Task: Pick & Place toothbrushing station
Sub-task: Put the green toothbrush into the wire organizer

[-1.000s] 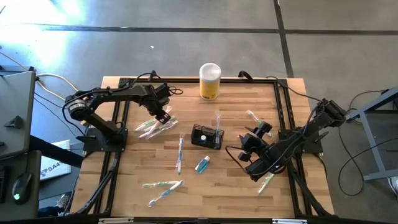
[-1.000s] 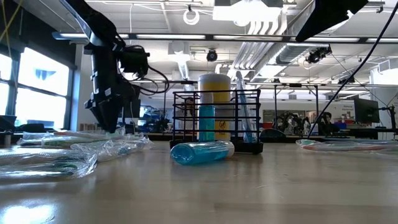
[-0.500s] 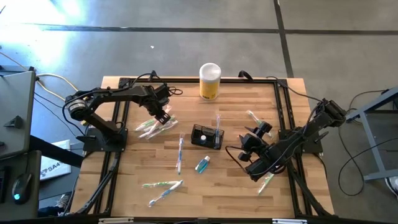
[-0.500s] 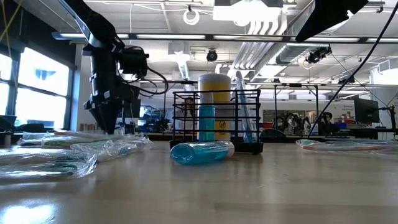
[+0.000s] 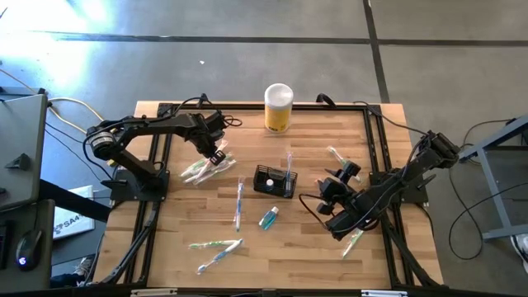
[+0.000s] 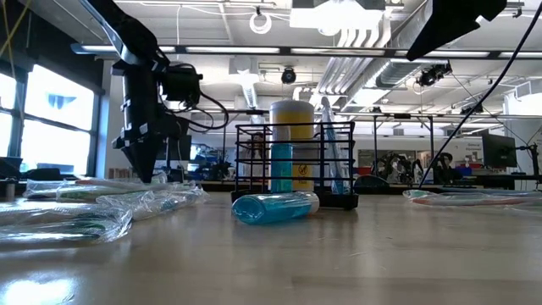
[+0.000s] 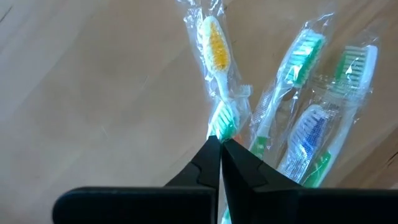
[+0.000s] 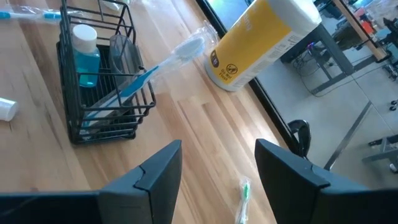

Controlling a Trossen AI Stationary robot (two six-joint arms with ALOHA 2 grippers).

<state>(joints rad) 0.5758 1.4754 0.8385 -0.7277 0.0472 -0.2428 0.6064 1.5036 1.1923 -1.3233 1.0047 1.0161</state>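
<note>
While the pale wooden-plank desk (image 5: 313, 239) is carrying everything, the two dark arms are reaching in from its sides. Up at the far edge, the tall yellow cylinder with a white lid (image 5: 278, 107) is standing upright. Near the middle, the small black wire-mesh rectangular caddy (image 5: 275, 181) is sitting low and boxy; in the right wrist view it is holding a small blue bottle with a white cap (image 8: 85, 55) and a blue-handled toothbrush in clear wrap (image 8: 163, 62) that is leaning out over its rim toward the cylinder. Just beside the caddy on the near side, a small blue bottle (image 5: 269, 218) is lying on its side, and a wrapped toothbrush (image 5: 239, 203) is lying lengthwise to the caddy's left. Two more wrapped toothbrushes (image 5: 216, 250) are lying near the front edge. The left gripper (image 5: 218, 154) is pointing down at a cluster of wrapped toothbrushes (image 5: 204, 169) on the left half, its jaws pressed together, their tips pinching the clear wrap of the green-and-yellow toothbrush (image 7: 217, 74) in that pile. The right gripper (image 5: 341, 176) is hovering above the desk to the right of the caddy, well apart from it, with its jaws standing apart and holding nothing.
</note>
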